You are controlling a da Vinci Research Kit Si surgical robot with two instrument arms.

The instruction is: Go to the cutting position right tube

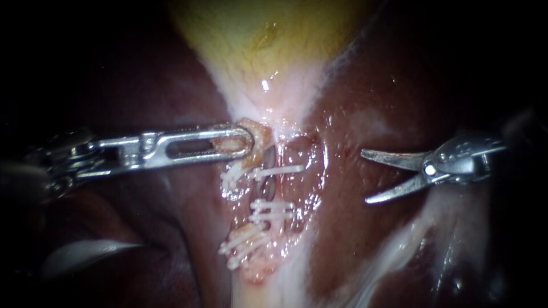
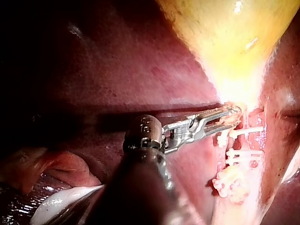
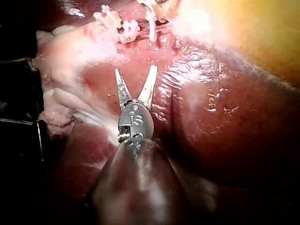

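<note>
Right tube sits centre, a bare stretch showing between white clips, the gallbladder on its far side. The right instrument hangs well to the right over the liver, its end effector's blades spread wide and holding nothing. The left instrument has its end effector clamped on tan tissue at the clips' far end. The risk, I'd say, is that a blade coming in open snags a clip or nicks the liver. The only container here is the gallbladder, contents unseen.

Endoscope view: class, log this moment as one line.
left instrument: shut on tissue | right instrument: blades open, short of clips | cut: not yet
</note>
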